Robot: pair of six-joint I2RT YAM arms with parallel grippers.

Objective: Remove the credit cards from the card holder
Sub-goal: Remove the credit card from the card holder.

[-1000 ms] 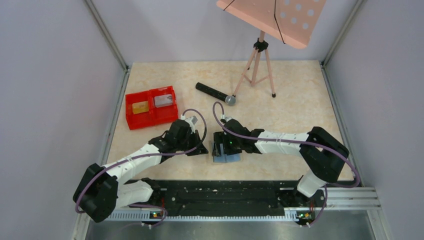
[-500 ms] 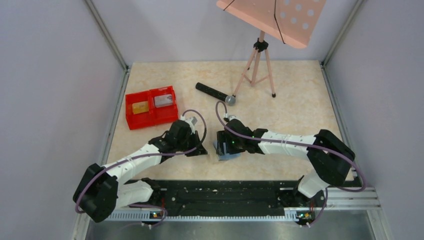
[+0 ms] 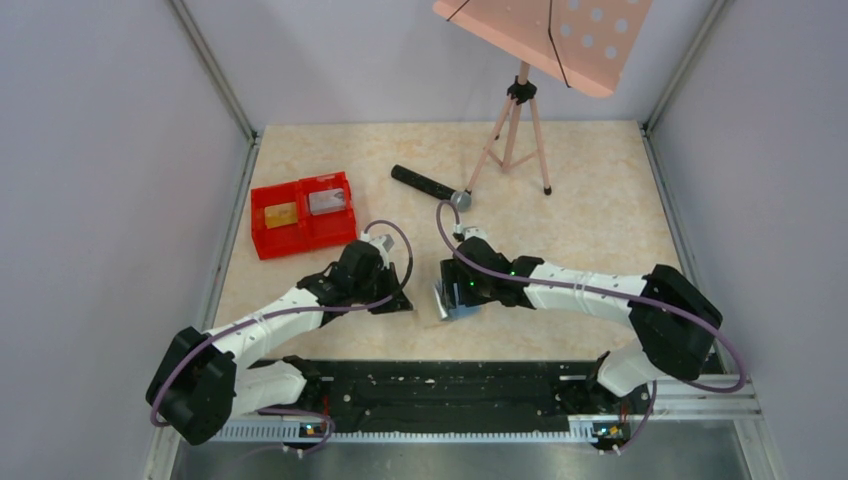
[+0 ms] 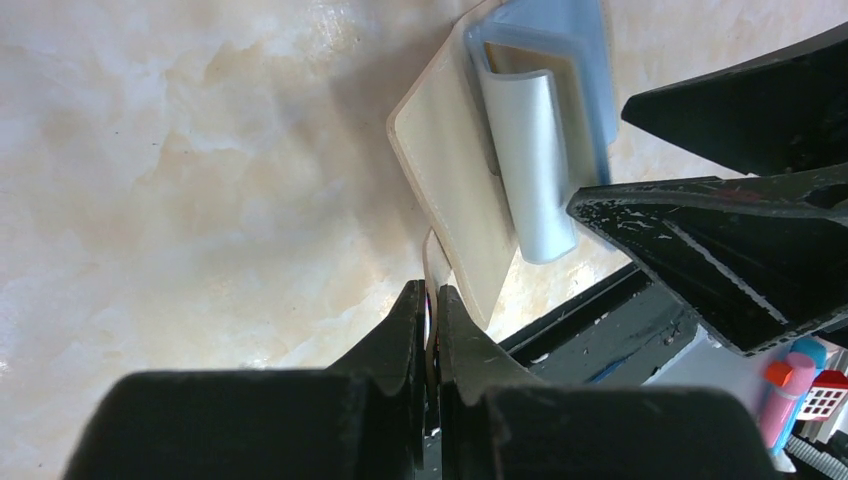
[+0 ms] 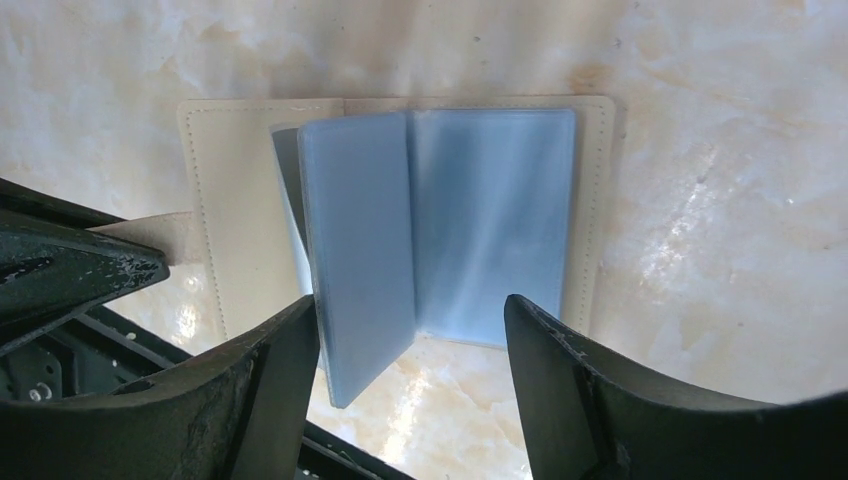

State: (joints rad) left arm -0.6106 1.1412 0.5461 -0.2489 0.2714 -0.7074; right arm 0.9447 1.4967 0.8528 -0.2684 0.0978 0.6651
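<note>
Holding a gold card (image 3: 280,214) and a silvery card (image 3: 323,200), the red tray (image 3: 300,246) sits apart from the open blue card holder (image 5: 440,230) on the bench (image 3: 600,180), left gripper (image 4: 432,310) pinching its tab (image 5: 150,232), right gripper (image 5: 410,308) spread.

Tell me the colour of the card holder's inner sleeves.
Light blue sleeves, set in a cream cover; clearest in the right wrist view.

In the overhead view, the beige marbled tabletop (image 3: 600,210) lies open at centre right. At upper left a red two-compartment plastic tray (image 3: 300,215) sits out of the way. At upper centre lie a black microphone with silver head (image 3: 430,186) and a thin-legged tripod (image 3: 515,130). At lower centre the left gripper (image 3: 403,299) and right gripper (image 3: 449,292) crowd together over the light-blue bifold card holder (image 3: 457,309).
</note>
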